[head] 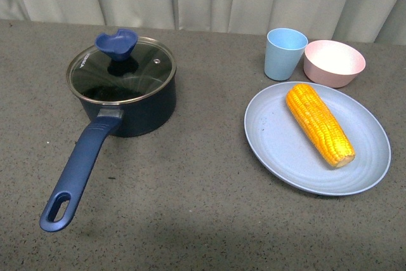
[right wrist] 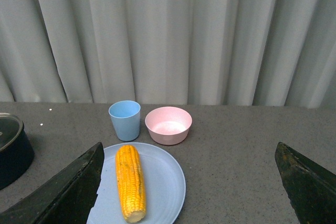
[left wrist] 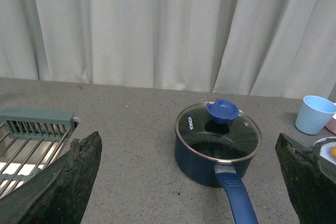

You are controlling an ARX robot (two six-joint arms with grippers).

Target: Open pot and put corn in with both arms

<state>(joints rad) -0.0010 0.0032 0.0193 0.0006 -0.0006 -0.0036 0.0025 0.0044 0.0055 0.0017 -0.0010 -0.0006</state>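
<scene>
The dark navy pot (head: 130,109) stands at the left of the table with its glass lid (head: 122,71) on and a blue knob (head: 117,44) on top; its long handle (head: 76,176) points toward me. The corn (head: 319,124) lies on a light blue plate (head: 279,150) at the right. Neither arm shows in the front view. My left gripper (left wrist: 189,182) is open and empty, well back from the pot (left wrist: 199,163). My right gripper (right wrist: 189,182) is open and empty, with the corn (right wrist: 129,182) well ahead of the fingers.
A light blue cup (head: 285,54) and a pink bowl (head: 333,63) stand behind the plate. A wire rack with a green end (left wrist: 31,140) shows in the left wrist view, beside the pot. White curtains hang behind the table.
</scene>
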